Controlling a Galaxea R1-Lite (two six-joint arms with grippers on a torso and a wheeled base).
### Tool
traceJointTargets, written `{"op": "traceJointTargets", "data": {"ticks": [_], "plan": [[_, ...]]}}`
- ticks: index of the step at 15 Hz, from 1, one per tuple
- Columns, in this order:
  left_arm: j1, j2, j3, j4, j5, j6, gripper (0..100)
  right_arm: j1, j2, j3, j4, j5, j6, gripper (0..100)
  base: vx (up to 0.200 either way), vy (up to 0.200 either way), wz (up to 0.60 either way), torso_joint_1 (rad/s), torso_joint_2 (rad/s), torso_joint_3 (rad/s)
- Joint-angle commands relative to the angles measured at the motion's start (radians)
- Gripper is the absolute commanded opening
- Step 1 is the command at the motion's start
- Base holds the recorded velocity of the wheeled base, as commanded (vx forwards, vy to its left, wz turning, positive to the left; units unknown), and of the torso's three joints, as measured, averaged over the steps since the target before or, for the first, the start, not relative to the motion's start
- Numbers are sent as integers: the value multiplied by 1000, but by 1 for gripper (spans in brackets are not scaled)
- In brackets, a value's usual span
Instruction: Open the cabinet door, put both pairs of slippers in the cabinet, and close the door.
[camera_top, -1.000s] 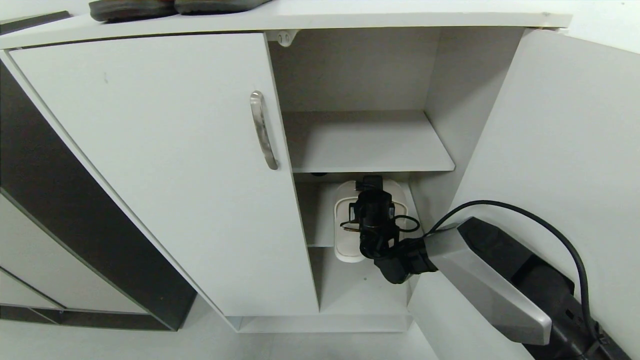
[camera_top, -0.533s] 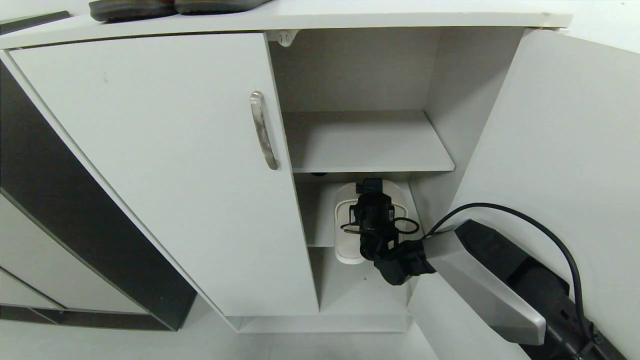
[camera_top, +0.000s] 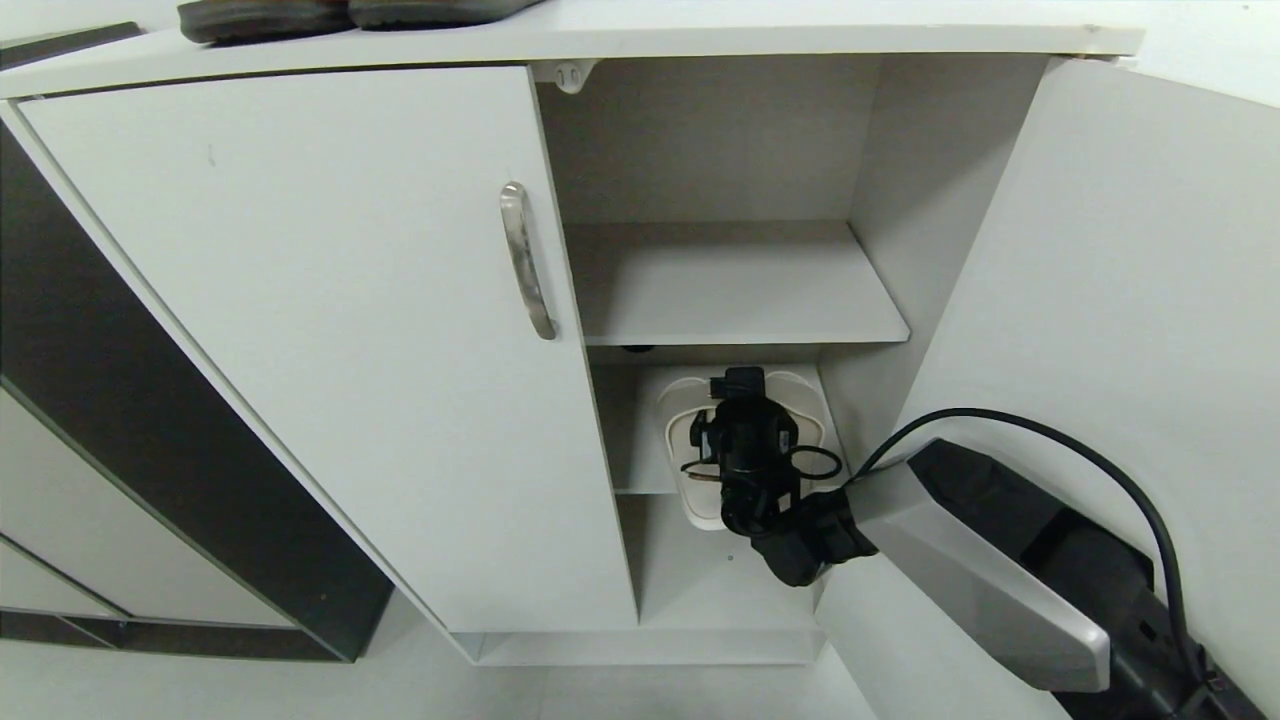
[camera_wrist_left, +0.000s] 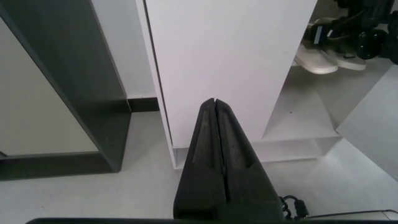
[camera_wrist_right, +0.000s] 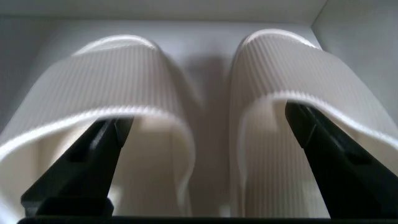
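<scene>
Head view: white slippers (camera_top: 688, 440) on the lower shelf (camera_top: 625, 440) of the cabinet (camera_top: 300, 300); right claw (camera_top: 738, 385) over them; dark slippers (camera_top: 260, 15) on top.
Left wrist view: left claw (camera_wrist_left: 214, 109) pressed together, by the closed door (camera_wrist_left: 230, 50).
Right wrist view: fingers (camera_wrist_right: 81, 168) apart, one under each strap (camera_wrist_right: 112, 106); likely light, soft, bendy; best lifted by straps.

Dark slippers (camera_top: 270, 18) atop cabinet (camera_top: 700, 40), partly beyond head view's edge.

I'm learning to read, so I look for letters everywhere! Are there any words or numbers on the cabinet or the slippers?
There are none to read. The cabinet door is plain white, the white slippers show only ribbed stripes, and the dark slippers on top of the cabinet carry no visible letters, numbers or signs.
</scene>
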Motion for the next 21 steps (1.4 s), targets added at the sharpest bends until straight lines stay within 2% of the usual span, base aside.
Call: {"op": "traceJointTargets", "data": {"ticks": [1,4,7,9,10,13,20,21], "plan": [[0,1,0,0,0,0,0,21,-83,111,-41,-3,-3,100,0,0,0,0,0,0],[0,1,0,0,0,0,0,63,-178,316,-143,-34,-3,100,0,0,0,0,0,0],[0,1,0,0,0,1,0,115,-280,568,-303,-34,-3,100,0,0,0,0,0,0],[0,1,0,0,-1,1,0,142,-322,674,-369,-34,-3,100,0,0,0,0,0,0],[0,1,0,0,-1,4,0,170,-351,759,-420,-34,-3,100,-200,0,0,-2,-2,2],[0,1,0,0,-3,3,0,218,-363,804,-452,-37,-3,100,-200,0,0,4,2,-1],[0,1,0,0,-3,1,0,221,-366,802,-453,-41,-8,100,-200,0,0,0,3,4],[0,1,0,0,-1,1,0,221,-371,804,-453,-41,-8,100,0,0,0,0,0,0]]}}
